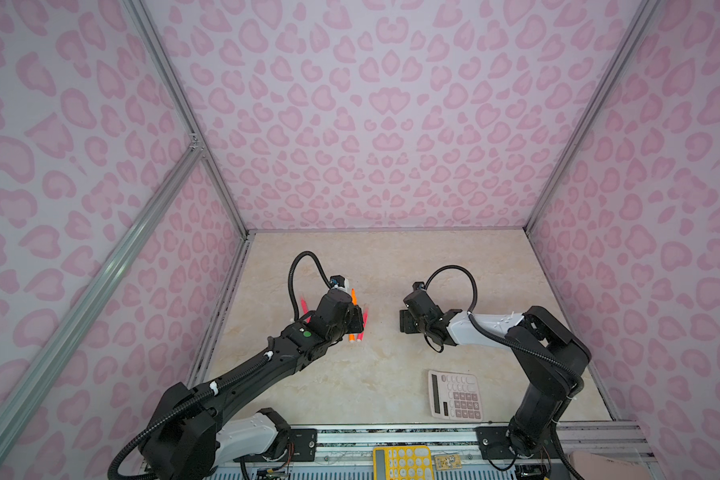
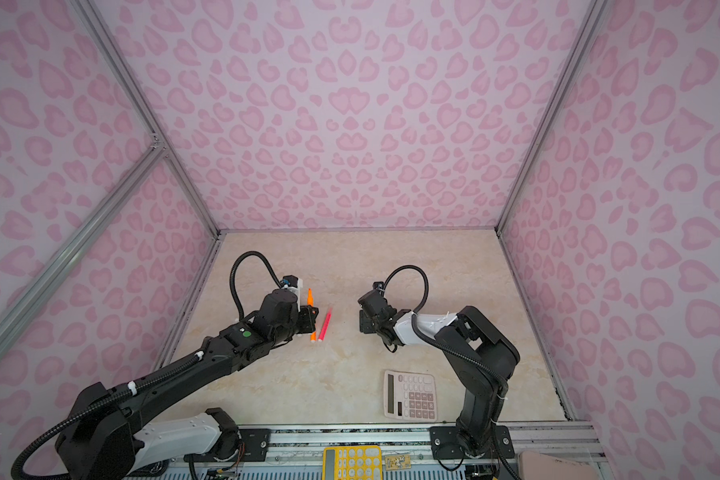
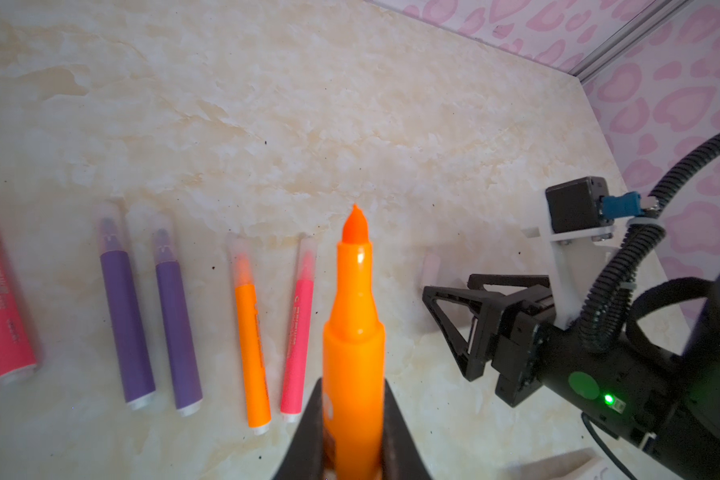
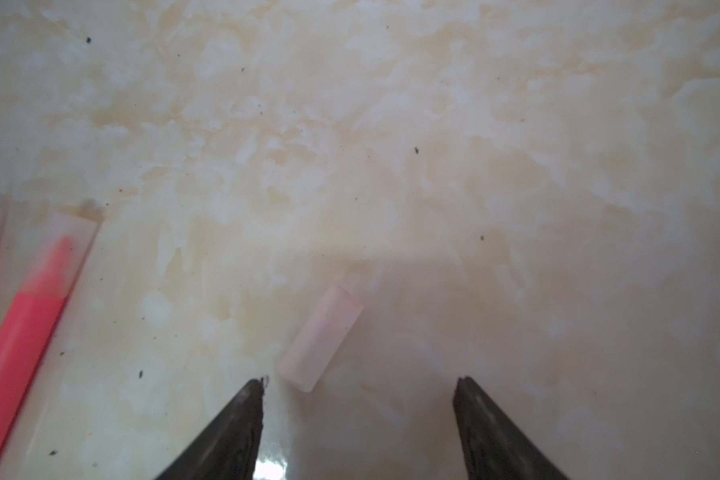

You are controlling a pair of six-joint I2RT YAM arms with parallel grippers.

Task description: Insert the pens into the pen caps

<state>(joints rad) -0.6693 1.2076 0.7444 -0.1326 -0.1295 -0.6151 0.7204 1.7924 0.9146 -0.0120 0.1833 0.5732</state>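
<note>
My left gripper is shut on an orange pen, whose bare tapered tip points away from the wrist camera. In the same view two purple pens, an orange pen and a pink-red pen lie in a row on the table with clear pen caps over their tips. Another pink-red pen lies further along. One loose clear cap lies flat on the table. My right gripper hangs open just above it, with the cap beside one fingertip. In a top view the grippers face each other.
A pink calculator lies on the marble-patterned table in front of the right arm. A yellow calculator sits on the front rail. Pink-patterned walls with aluminium posts close in the table at the back and on both sides.
</note>
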